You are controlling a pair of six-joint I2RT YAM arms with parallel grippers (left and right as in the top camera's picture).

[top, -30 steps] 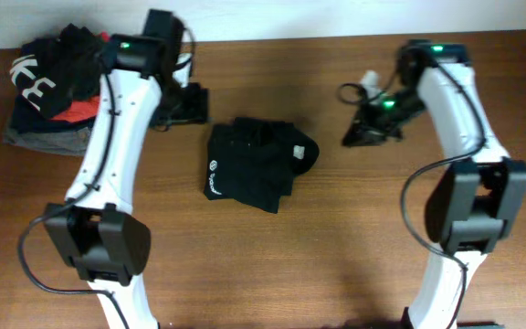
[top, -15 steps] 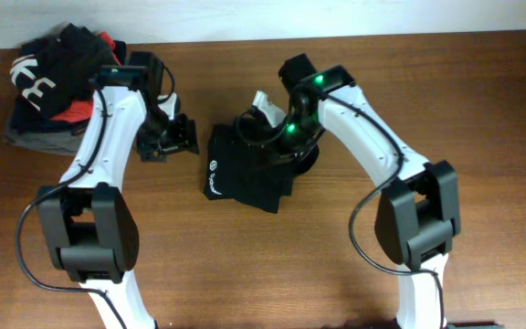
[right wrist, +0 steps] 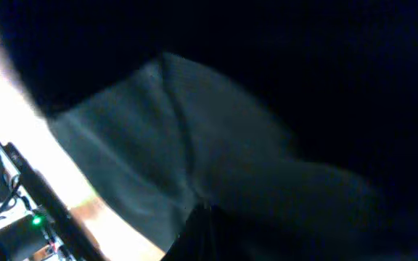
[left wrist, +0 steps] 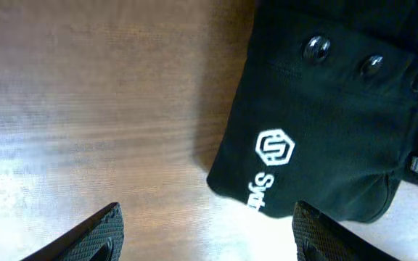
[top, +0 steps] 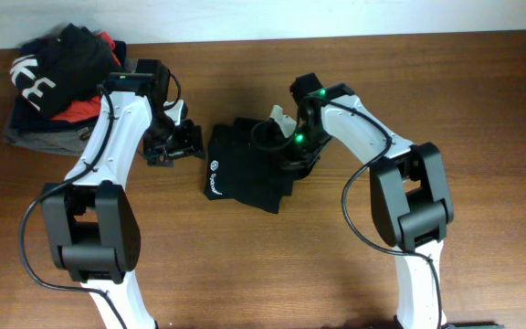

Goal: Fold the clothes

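The clothes (top: 249, 169) lie as a folded black bundle at mid-table, with a white round logo (left wrist: 275, 147) and white lettering at the left edge. My left gripper (top: 183, 143) is open just left of that edge, low over the wood. Its fingers (left wrist: 100, 232) straddle bare table and the hem corner of the clothes (left wrist: 318, 130), holding nothing. My right gripper (top: 292, 157) is shut, and its tips rest on the bundle's right side. In the right wrist view the closed tips of my right gripper (right wrist: 203, 217) press into dark fabric (right wrist: 194, 130), which fills most of the frame.
A pile of other garments (top: 53, 87) sits at the back left corner, topped by a black one with big white letters (top: 30, 84) over a red one (top: 82, 110). The table's far edge (top: 336, 35) runs along the top.
My right arm swung in from the far right onto the bundle's right side, staying shut. My left gripper came forward from the back left to the bundle's left edge.
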